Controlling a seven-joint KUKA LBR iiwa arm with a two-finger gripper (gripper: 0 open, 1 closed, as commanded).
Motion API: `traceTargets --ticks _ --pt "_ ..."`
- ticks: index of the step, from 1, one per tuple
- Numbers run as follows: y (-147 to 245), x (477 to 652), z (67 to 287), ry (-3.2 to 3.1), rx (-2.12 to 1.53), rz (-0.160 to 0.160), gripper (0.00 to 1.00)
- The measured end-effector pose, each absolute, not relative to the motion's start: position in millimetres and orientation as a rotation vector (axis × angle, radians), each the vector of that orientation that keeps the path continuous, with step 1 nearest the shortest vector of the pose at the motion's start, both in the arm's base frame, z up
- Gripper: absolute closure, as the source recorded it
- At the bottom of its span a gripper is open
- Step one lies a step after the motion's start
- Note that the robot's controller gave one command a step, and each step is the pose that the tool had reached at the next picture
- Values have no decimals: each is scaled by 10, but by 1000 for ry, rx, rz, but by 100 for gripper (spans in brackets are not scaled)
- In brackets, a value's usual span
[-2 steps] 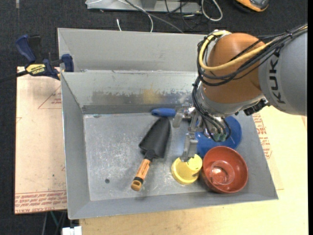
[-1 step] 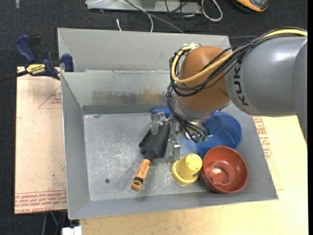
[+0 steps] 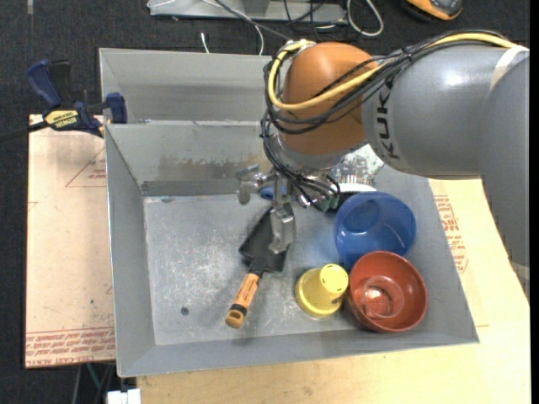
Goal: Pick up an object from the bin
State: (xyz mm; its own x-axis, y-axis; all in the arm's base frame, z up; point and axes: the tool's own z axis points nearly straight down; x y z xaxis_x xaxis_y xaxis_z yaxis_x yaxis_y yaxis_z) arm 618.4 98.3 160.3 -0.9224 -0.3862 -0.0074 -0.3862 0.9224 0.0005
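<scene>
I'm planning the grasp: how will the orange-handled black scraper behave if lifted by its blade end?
The scraper looks stiff, so it should not flop. Held at the wide black blade, under the gripper, its long orange handle would likely droop or swing. It lies flat, so it is unlikely to roll.

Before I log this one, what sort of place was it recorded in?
Probably a robotics lab test cell: a grey KUKA robot arm reaches over a grey metal bin, and loose black cables trail across dark carpet behind it.
</scene>
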Motion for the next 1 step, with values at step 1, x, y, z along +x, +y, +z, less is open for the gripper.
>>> traceTargets --ticks 1 --pt "825 6311 1318 2888 -1251 6 0"
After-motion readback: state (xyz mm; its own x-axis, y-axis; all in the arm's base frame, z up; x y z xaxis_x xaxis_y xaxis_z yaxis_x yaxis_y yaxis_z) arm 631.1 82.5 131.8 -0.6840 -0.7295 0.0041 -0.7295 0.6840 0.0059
